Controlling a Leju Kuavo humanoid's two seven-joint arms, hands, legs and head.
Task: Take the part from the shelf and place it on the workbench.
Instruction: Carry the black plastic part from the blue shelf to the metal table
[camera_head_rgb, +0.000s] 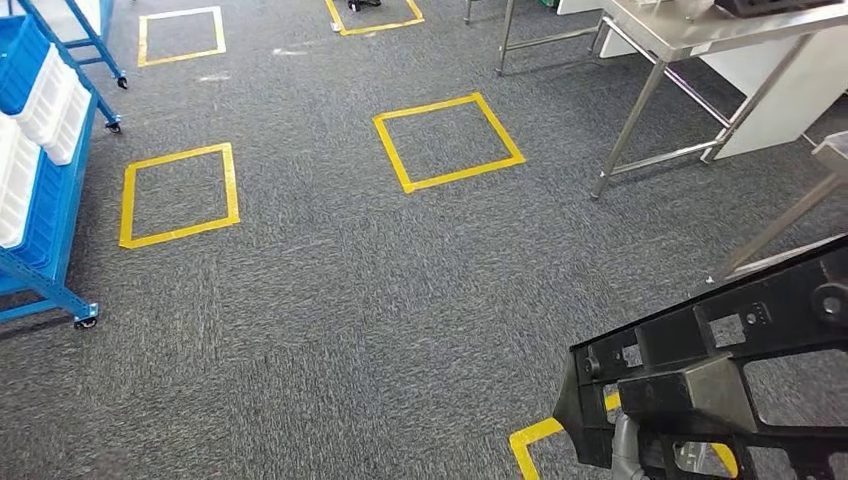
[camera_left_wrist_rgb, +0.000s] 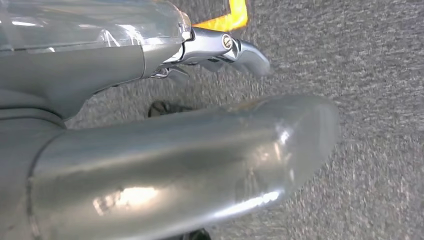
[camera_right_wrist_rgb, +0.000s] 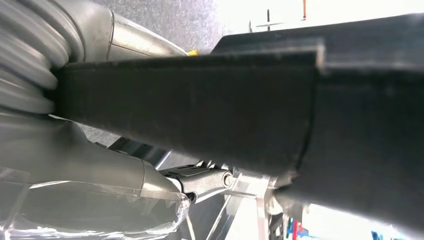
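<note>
The right hand (camera_right_wrist_rgb: 150, 185) gripped a black, cut-out framed part (camera_head_rgb: 720, 380) at five o'clock, over grey carpet (camera_head_rgb: 330, 330) taped with yellow squares (camera_head_rgb: 448, 141).

Head view is evenly lit and sharp: flat overhead light, only faint shadows on the carpet (camera_head_rgb: 330, 300), mild glare on the steel tabletop (camera_head_rgb: 700, 30). Left wrist view is close-range soft, with bright highlights on the left hand (camera_left_wrist_rgb: 200, 150) and smeared carpet texture. Right wrist view has the black part (camera_right_wrist_rgb: 250, 115) dark and underexposed against a blown-out white background, edges blurred.
</note>
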